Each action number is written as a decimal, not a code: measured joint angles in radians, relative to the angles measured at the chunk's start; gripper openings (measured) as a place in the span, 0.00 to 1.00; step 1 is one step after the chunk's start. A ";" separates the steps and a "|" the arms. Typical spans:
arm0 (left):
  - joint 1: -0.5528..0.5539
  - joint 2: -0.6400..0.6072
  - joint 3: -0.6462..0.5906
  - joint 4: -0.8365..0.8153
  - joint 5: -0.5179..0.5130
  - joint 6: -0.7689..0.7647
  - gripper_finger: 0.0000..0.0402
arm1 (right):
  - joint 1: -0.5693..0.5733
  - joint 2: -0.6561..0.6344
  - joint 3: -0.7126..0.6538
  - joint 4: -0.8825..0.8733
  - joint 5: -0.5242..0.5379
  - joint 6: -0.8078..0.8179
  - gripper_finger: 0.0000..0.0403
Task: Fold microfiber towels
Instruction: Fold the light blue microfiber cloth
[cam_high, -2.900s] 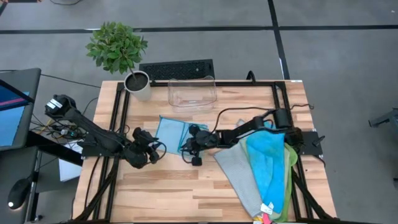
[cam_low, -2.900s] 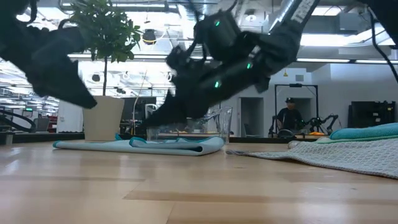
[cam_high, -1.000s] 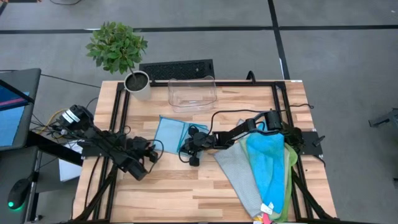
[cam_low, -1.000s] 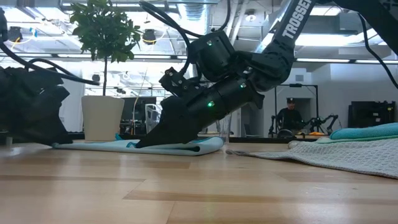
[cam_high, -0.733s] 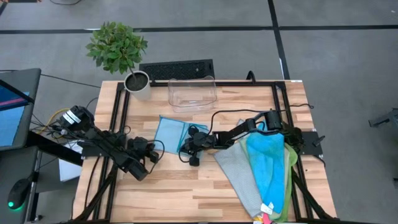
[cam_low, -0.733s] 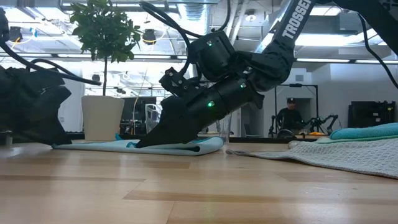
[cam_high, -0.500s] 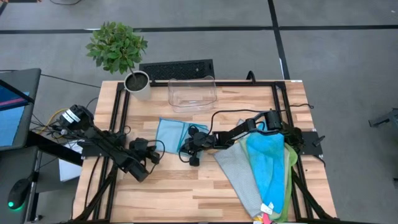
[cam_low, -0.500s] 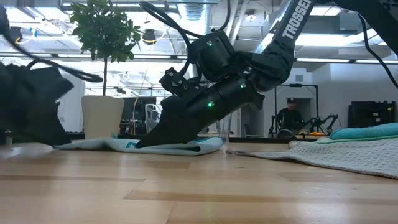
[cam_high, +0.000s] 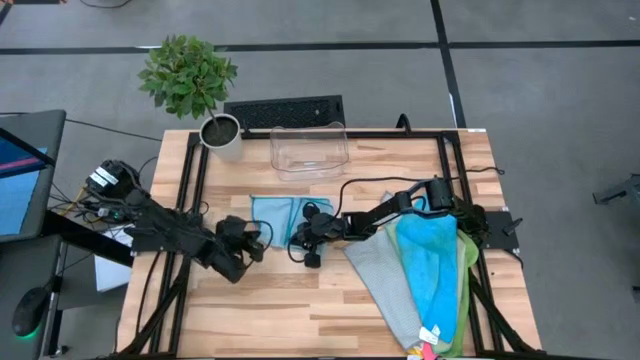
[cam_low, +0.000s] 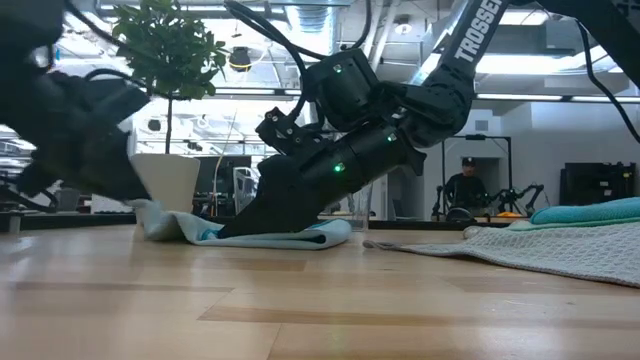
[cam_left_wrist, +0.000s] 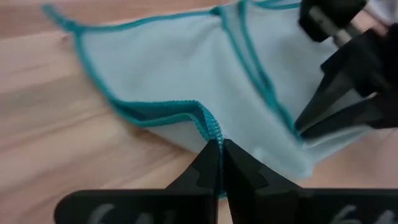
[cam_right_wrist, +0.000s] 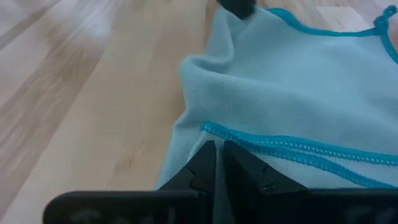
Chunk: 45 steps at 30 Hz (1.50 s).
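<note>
A light blue microfiber towel with a teal hem (cam_high: 277, 214) lies on the table's middle, folded in layers. My left gripper (cam_high: 258, 241) is shut on the towel's near left end, which stands raised off the wood in the low view (cam_low: 152, 218). My right gripper (cam_high: 299, 238) is shut on the towel's near right end, its tip down at the table (cam_low: 236, 232). A pile of other towels lies at the right, with a grey one (cam_high: 384, 277), a blue one (cam_high: 430, 258) and a green one (cam_high: 466, 285). My left gripper pinches the towel's hemmed corner (cam_left_wrist: 209, 124) between its two fingers, slanting down from the table's left. That corner is lifted a little and bunched; the rest of the towel lies on the wood. My right gripper has its shut fingertips on the towel's near right end, just below the teal hem (cam_right_wrist: 231, 133), slanting down from the right. The cloth there is pushed up into a fold. The fingertips hide how many layers they have.
A clear plastic bin (cam_high: 309, 150) stands at the far middle, a potted plant (cam_high: 221, 136) at the far left, and a keyboard (cam_high: 285, 110) behind the table. The near middle of the table (cam_high: 290, 310) is bare wood. A person (cam_low: 465, 190) stands far off in the room.
My left gripper has come down, taken hold of the towel's near left end, and raised it. That end has lifted off the wood and bunched toward my right gripper. The right end has stayed down under the lowered right gripper.
</note>
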 joint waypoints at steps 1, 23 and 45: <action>0.020 0.000 0.000 0.040 0.006 0.050 0.00 | 0.002 0.000 0.000 0.000 0.000 0.000 0.15; 0.200 0.005 0.000 0.570 0.203 0.564 0.00 | 0.012 0.000 0.000 0.003 -0.008 0.000 0.15; 0.244 0.219 0.148 0.586 0.307 0.780 0.00 | 0.035 -0.052 0.003 -0.092 -0.071 -0.053 0.23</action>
